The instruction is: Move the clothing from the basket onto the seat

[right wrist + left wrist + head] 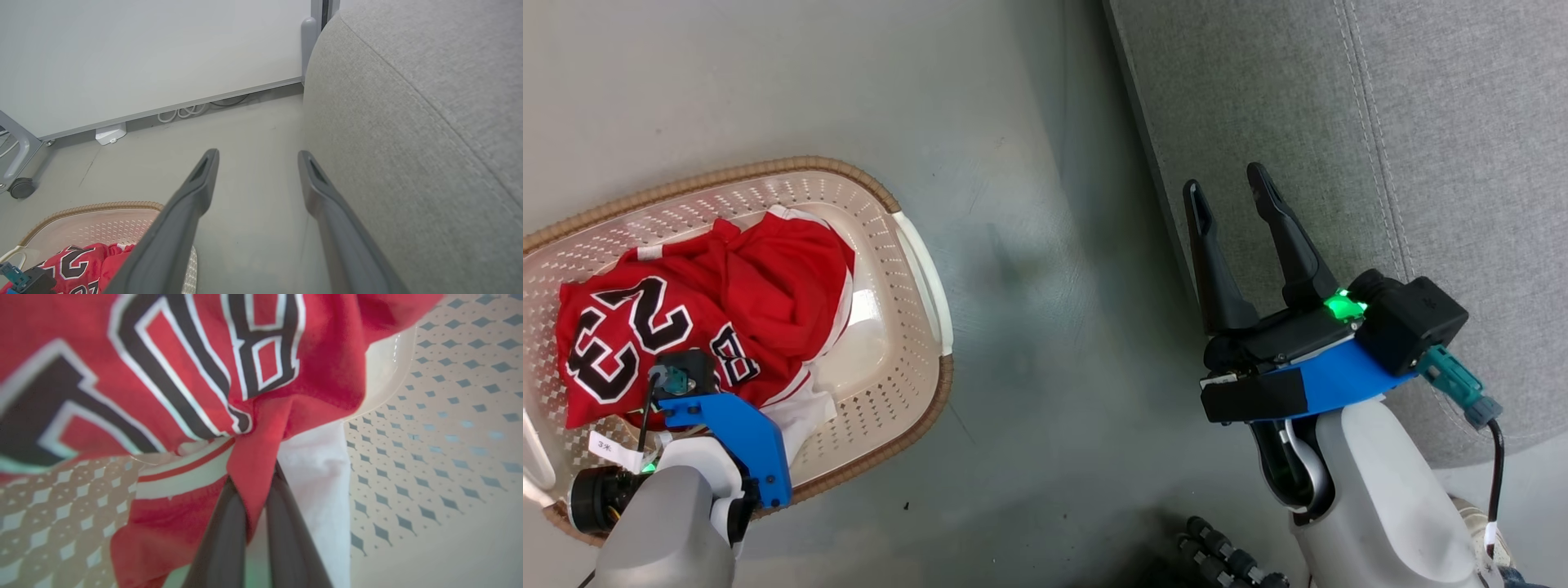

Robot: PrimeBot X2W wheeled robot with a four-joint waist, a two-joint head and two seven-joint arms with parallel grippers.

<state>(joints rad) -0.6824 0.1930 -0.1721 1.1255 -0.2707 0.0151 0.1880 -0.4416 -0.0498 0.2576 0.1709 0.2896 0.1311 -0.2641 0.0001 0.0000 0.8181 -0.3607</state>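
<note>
Red clothing (727, 310) with black-and-white numbers lies bunched in the cream basket (907, 327) on the floor at the left. My left gripper (255, 479) reaches down into the basket, shut on a fold of the red fabric (261, 457), its fingers (220, 539) pinching the cloth next to a white panel. In the head view the left wrist hides its fingers. My right gripper (1230, 189) hovers open and empty beside the front edge of the grey seat (1421, 147); the right wrist view shows its fingers (204, 171) spread wide over the floor, the seat (408, 143) close on the right.
Grey floor (1045, 327) separates the basket and the seat. In the right wrist view a white wall panel (143, 61) with cables (184, 111) at its base stands beyond, and a wheeled metal frame (20, 185) sits at the left. A white tag (609, 447) on my left wrist camera's cable hangs by the basket's near rim.
</note>
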